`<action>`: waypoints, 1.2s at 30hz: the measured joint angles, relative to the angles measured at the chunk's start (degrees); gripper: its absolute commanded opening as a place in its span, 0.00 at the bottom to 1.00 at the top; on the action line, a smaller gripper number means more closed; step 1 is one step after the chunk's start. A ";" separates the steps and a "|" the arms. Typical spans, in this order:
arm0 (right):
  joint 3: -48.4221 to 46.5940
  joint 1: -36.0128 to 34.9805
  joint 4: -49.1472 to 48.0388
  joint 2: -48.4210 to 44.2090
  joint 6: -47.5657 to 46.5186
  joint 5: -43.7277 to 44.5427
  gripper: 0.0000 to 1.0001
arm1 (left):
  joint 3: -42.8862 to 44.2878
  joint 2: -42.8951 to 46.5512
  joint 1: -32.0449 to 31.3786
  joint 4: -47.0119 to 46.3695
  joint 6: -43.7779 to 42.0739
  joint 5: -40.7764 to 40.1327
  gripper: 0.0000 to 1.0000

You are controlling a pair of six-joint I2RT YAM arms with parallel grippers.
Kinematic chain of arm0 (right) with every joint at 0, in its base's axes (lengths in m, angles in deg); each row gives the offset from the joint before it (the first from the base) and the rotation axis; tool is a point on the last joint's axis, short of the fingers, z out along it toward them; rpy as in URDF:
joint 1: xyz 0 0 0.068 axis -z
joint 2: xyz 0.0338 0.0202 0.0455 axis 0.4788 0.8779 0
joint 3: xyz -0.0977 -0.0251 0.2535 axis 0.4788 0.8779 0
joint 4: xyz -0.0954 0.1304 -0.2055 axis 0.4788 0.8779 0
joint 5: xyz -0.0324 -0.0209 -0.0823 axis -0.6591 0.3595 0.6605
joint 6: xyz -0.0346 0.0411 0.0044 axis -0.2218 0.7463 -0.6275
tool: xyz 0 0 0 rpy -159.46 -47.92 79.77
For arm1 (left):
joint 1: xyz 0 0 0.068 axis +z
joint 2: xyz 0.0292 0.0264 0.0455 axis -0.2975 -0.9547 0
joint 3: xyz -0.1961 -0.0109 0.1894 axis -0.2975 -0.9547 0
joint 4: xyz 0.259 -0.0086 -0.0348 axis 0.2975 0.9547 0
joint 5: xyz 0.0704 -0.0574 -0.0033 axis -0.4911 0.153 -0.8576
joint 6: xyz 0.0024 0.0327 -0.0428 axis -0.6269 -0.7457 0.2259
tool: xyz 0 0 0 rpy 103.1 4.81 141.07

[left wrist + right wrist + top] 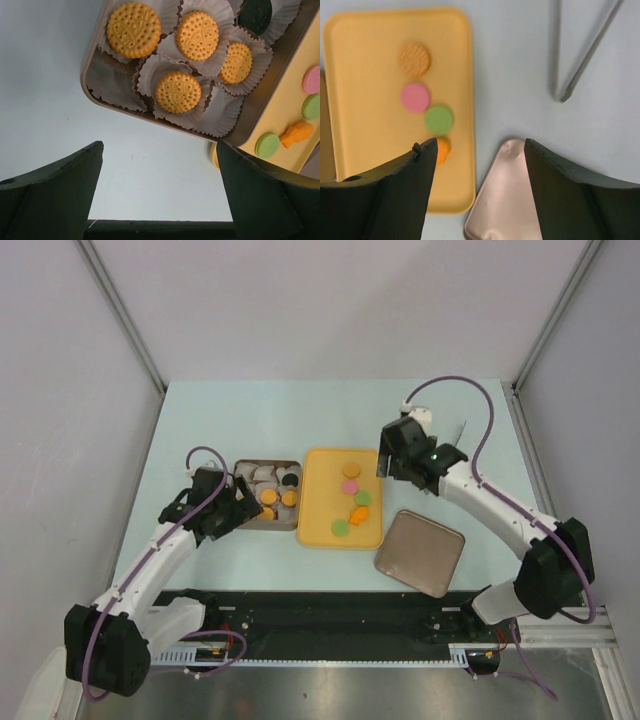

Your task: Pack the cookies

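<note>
Cookies number ten. Five sit in white paper cups inside the rectangular bronze metal tin: four orange embossed discs and one black disc. The left wrist view shows all of these, while from above the left arm hides part of the tin. Five more lie on the yellow plastic tray: two orange, one pink, two green. The right wrist view shows the grey metal tongs plainly, lying near the tin's bronze lid. The left gripper hangs released and empty off the tin's corner. The right gripper is spread, holding nothing, over the tray's edge and the lid.
</note>
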 measured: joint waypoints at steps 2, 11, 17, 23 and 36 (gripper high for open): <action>3.32 -5.90 -0.39 -2.58 1.90 1.66 0.54 | -0.26 0.26 -0.57 -0.66 -0.50 0.26 1.00; 17.99 -8.90 4.07 -13.62 13.29 4.61 0.32 | -0.42 3.04 -2.08 -1.97 -1.18 1.14 1.00; 25.07 1.31 5.92 -24.13 17.59 0.52 0.59 | -0.81 3.76 -3.13 -2.43 -1.22 1.14 1.00; 31.61 11.28 6.23 -27.36 19.37 -5.07 0.57 | -0.81 3.76 -5.79 -3.26 -1.22 1.11 1.00; 36.06 14.91 5.75 -23.32 20.44 -5.66 0.56 | -0.81 3.74 -10.01 -3.61 -1.22 0.81 1.00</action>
